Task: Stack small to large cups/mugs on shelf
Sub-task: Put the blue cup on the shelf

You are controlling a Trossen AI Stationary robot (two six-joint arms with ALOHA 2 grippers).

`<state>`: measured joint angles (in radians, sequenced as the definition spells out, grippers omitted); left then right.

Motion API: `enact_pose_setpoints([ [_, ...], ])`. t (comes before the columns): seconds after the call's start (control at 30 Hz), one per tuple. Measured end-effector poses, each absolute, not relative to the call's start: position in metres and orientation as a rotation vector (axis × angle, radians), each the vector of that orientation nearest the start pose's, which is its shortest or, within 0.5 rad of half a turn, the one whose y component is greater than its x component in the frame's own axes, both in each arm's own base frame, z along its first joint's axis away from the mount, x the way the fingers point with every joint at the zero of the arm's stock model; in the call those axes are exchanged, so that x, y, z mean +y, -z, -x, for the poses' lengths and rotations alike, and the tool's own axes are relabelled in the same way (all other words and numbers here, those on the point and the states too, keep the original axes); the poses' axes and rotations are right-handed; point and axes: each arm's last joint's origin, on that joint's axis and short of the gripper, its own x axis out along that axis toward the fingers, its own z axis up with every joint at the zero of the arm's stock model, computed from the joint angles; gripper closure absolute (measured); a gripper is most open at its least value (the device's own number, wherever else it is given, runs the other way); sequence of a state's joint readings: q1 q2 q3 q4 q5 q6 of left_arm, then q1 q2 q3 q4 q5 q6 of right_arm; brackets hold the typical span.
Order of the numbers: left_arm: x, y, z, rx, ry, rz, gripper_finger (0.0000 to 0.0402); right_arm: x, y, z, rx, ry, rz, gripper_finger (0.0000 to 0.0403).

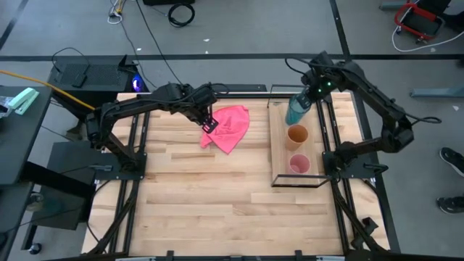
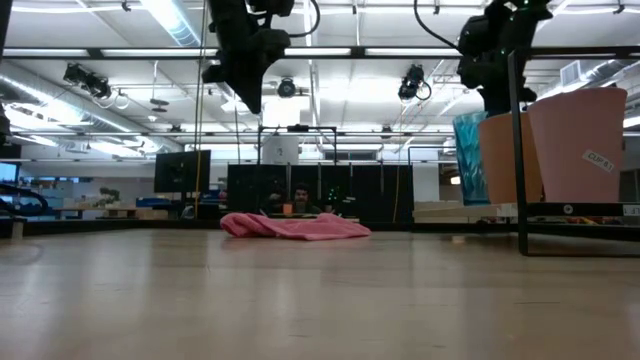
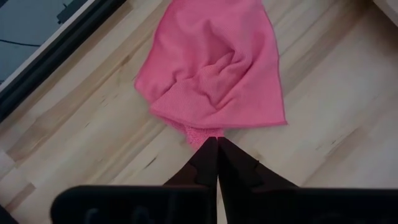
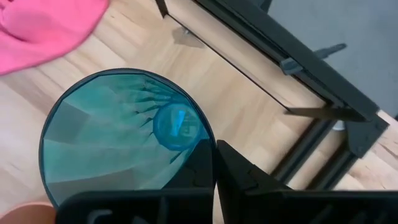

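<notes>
Three cups stand in a row on the light-wood shelf (image 1: 279, 148) at the table's right. The pink cup (image 1: 299, 164) is nearest, the orange cup (image 1: 297, 135) is in the middle, and the tall teal cup (image 1: 295, 110) is farthest. My right gripper (image 4: 216, 146) is shut at the teal cup's (image 4: 112, 137) rim, coming from above. My left gripper (image 3: 217, 142) is shut and hangs in the air over the near corner of a pink cloth (image 3: 217, 68), touching nothing. My right gripper pinches the teal cup's rim (image 4: 210, 138) with one finger inside the cup and one outside. The fingers point steeply down from above. The cup is upright, its base down at the shelf board (image 2: 580, 210). I cannot tell whether it rests on the board.
The pink cloth (image 1: 230, 129) lies crumpled on the plank tabletop, far of centre. Thin black wire frames stand at the shelf's ends (image 1: 299, 185). The tabletop's near half (image 1: 217, 210) is bare wood. In the low view a person (image 2: 298, 203) shows far behind the table.
</notes>
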<state>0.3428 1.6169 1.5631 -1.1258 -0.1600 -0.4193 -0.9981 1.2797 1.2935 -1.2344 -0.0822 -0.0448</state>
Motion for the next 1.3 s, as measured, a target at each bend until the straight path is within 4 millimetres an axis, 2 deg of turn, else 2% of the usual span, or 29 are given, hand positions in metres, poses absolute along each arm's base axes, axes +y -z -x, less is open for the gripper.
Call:
enact_pose_setpoints([
  [0.17,0.111,-0.325,-0.297,1.074,-0.697,0.484,0.0391,-0.185,-0.325,-0.122,1.087,0.77,-0.607,0.0398],
  [0.47,0.111,-0.325,-0.297,1.068,-0.71,0.505,0.0373,-0.187,-0.325,-0.123,1.073,0.776,-0.603,0.0398],
  [0.83,0.109,-0.325,-0.297,1.068,-0.708,0.505,0.0389,-0.194,-0.319,-0.13,1.072,0.772,-0.61,0.0395],
  [1.07,0.106,-0.325,-0.298,1.07,-0.699,0.5,0.0377,-0.194,-0.319,-0.127,1.088,0.785,-0.622,0.0372],
  [1.3,0.106,-0.325,-0.298,1.069,-0.702,0.503,0.0387,-0.193,-0.318,-0.127,1.1,0.788,-0.637,0.0349],
])
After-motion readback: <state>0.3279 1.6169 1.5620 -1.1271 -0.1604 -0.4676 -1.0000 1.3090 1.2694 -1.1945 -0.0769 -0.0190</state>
